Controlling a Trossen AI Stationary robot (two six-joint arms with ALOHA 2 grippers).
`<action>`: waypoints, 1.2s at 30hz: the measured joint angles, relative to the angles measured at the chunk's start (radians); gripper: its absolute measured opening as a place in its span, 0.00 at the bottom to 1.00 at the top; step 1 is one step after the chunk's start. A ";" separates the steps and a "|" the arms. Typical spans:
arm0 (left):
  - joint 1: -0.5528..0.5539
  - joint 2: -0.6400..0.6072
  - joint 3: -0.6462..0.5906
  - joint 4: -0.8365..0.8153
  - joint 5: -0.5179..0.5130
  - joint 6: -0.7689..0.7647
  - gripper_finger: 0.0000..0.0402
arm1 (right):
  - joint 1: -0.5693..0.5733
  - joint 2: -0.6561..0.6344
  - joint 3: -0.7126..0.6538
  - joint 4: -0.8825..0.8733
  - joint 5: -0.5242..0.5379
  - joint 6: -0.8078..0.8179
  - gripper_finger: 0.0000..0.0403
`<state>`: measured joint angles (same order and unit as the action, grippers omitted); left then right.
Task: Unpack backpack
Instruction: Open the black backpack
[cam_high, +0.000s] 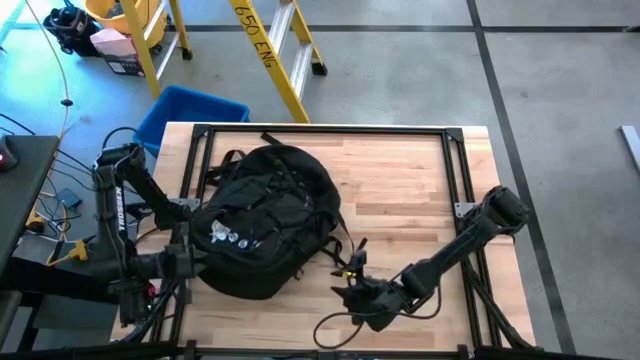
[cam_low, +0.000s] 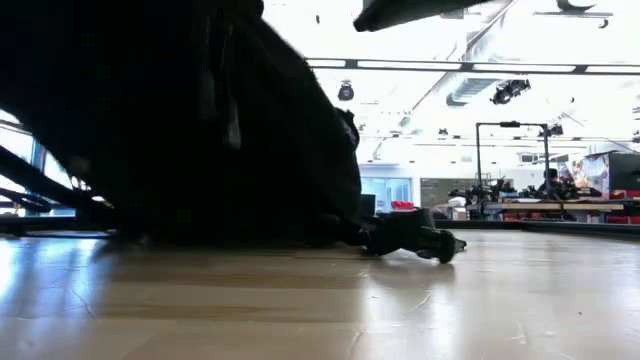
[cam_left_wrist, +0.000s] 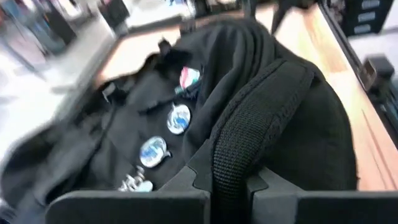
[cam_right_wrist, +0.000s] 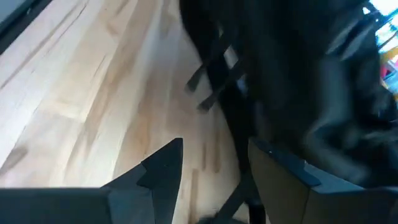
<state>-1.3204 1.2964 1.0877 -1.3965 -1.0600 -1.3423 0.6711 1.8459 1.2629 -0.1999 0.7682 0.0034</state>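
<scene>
The high view looks straight down from well above on the whole worktop (cam_high: 400, 190), while the low view sits at worktop level, facing across it into the room, very close to the backpack (cam_low: 180, 120). Each wrist view rides close behind its own gripper: the left's faces the backpack's badges (cam_left_wrist: 177, 118), also seen from above; the right's faces bare wood beside the backpack.

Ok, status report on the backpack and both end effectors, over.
Left end effector shut on a backpack strap. Right end effector open, well above the table beside the backpack. Backpack closed, nothing unpacked. Loose straps trail near the right end effector.
</scene>
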 joint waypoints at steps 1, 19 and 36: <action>0.000 0.000 -0.027 0.041 0.016 0.000 0.00 | 0.003 -0.006 0.000 -0.005 0.011 -0.011 0.42; 0.025 0.006 -0.438 0.778 0.207 -0.017 0.00 | -0.060 -0.053 0.002 -0.162 -0.107 0.130 0.42; 0.031 0.006 -0.471 0.832 0.219 -0.017 0.00 | -0.100 -0.053 -0.090 0.026 -0.357 0.098 0.42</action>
<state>-1.2896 1.3029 0.6167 -0.5644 -0.8414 -1.3590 0.5708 1.7931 1.1730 -0.1738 0.4116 0.1013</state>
